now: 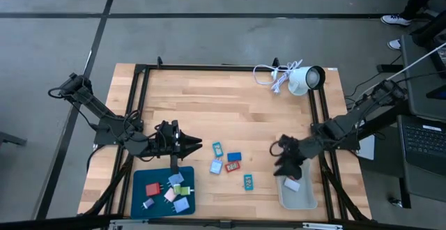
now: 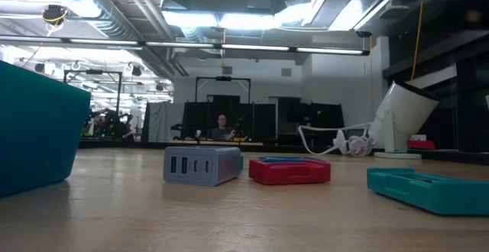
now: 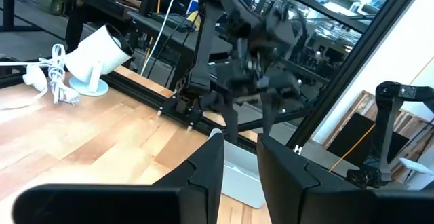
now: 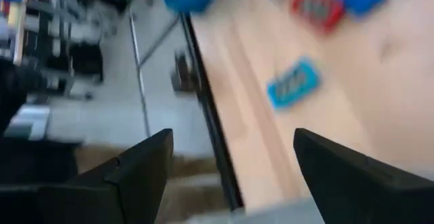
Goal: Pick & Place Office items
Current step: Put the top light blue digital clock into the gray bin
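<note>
Several small office items lie loose on the wooden table: a teal piece (image 1: 217, 148), a blue one (image 1: 234, 157), a red one (image 1: 232, 166), a pale one (image 1: 216, 166) and a teal one (image 1: 249, 181). More lie in the blue tray (image 1: 139, 201). A pale piece (image 1: 292, 185) lies in the white tray (image 1: 306, 201). My right gripper (image 1: 282, 164) hangs open above that tray's far end, tipped downward, with nothing between its fingers (image 4: 135, 173). My left gripper (image 1: 194, 145) hovers level beyond the blue tray, pointing at the right arm, its fingers (image 3: 207, 166) nearly together and bare.
A white lamp (image 1: 304, 79) with a coiled cord (image 1: 268, 75) stands at the table's far right. Black frame rails (image 1: 139, 111) run along the table's sides. In the low view a grey piece (image 2: 202, 164), a red piece (image 2: 289, 170) and a teal piece (image 2: 428, 187) lie on the wood.
</note>
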Action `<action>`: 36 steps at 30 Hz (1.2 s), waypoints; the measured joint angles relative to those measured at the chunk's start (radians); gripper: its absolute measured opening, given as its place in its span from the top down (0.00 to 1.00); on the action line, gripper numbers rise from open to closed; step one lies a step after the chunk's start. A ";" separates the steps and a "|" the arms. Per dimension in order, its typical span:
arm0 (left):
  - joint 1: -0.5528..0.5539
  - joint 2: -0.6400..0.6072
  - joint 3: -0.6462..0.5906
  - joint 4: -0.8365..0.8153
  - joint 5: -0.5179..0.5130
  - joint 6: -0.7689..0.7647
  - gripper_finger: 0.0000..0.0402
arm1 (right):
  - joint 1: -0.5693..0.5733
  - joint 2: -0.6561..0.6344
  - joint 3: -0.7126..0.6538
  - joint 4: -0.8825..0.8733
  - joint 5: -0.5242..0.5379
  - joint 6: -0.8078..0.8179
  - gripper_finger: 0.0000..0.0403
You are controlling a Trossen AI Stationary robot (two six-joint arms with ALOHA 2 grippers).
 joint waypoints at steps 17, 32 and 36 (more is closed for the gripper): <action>0.000 0.000 0.000 -0.008 -0.015 -0.037 0.79 | -0.250 0.487 0.257 -0.165 -0.110 -0.650 0.29; 0.000 0.000 0.000 -0.018 -0.037 -0.063 0.79 | -0.375 0.622 0.257 -0.112 -0.167 -0.871 0.29; 0.000 0.000 0.000 -0.026 -0.047 -0.073 0.79 | -0.400 0.654 0.257 -0.091 -0.171 -0.897 0.29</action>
